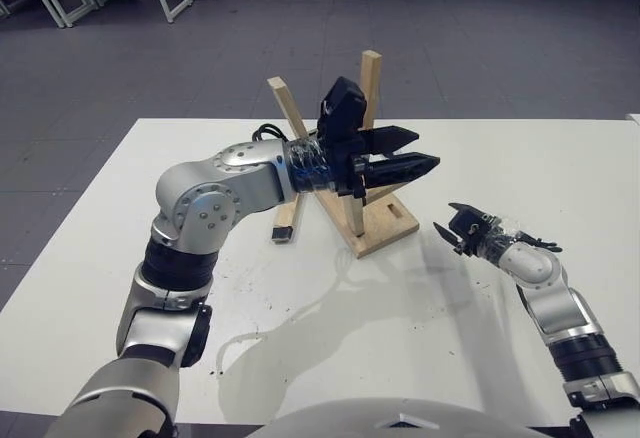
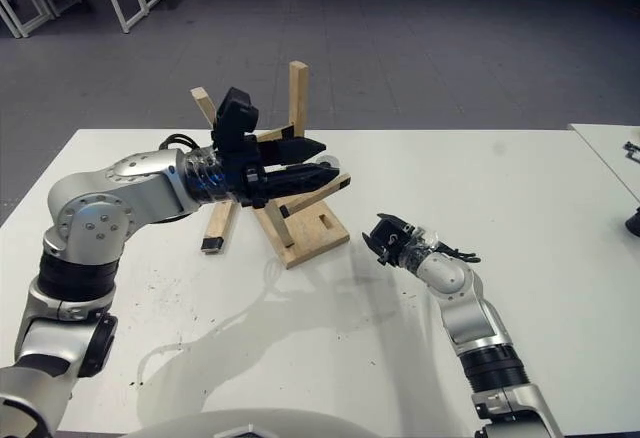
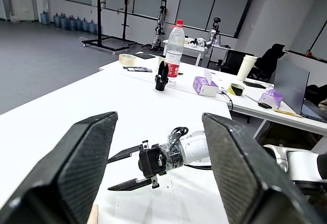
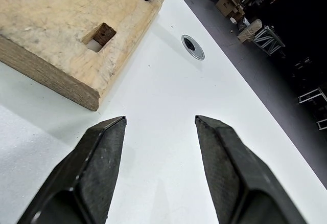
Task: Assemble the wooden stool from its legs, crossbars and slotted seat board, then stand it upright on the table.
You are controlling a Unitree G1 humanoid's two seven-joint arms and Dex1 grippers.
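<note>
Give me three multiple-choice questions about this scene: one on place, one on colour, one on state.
1. Where is the stool? A: on the floor. B: on the table. C: on a chair.
2. What colour is the table? A: green. B: black. C: white.
3. How do the right arm's jaws stand? A: open, empty. B: shut on a leg. C: shut on a crossbar.
Answers: B, its seat board rests on the table; C, the top is plain white; A, a bare gap shows between them.

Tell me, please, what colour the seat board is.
The seat board is pale bare wood; see right wrist view.
</note>
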